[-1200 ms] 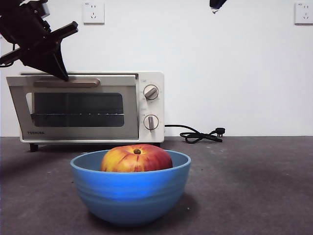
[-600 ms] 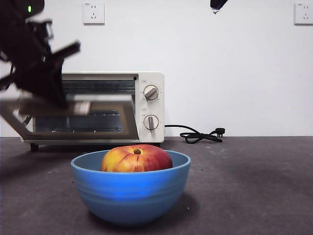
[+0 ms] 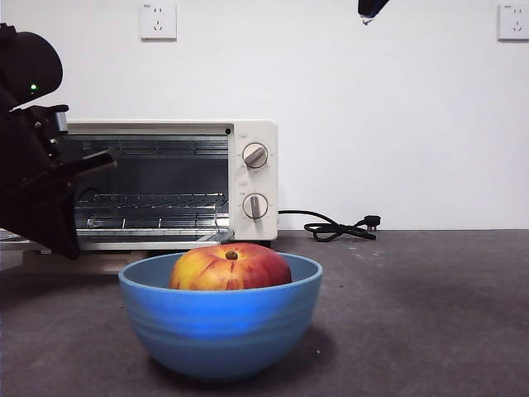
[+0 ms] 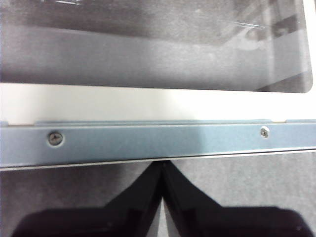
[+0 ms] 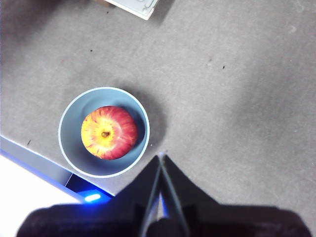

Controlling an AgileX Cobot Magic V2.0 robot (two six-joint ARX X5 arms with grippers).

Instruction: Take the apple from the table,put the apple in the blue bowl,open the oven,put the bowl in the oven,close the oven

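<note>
Oven (image 3: 169,184) door, half-lowered half a second ago, now lies flat.
Front: apple (image 3: 231,266) in blue bowl (image 3: 220,318), 6 o'clock of oven. Left wrist: left gripper (image 4: 162,170), jaws together, against the door edge it lowered. Right wrist: right gripper (image 5: 161,163) pinched empty, waiting above.

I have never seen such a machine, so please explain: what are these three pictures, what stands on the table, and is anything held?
This is a robot with two arms at a table. One picture looks level across the table; the other two come from cameras on the wrists. On the table stands a blue bowl with an apple inside, and behind it a white oven with its door folded down open. The left end effector is shut, right at the door's edge, holding nothing. The right end effector waits high above the bowl, shut and empty.
</note>
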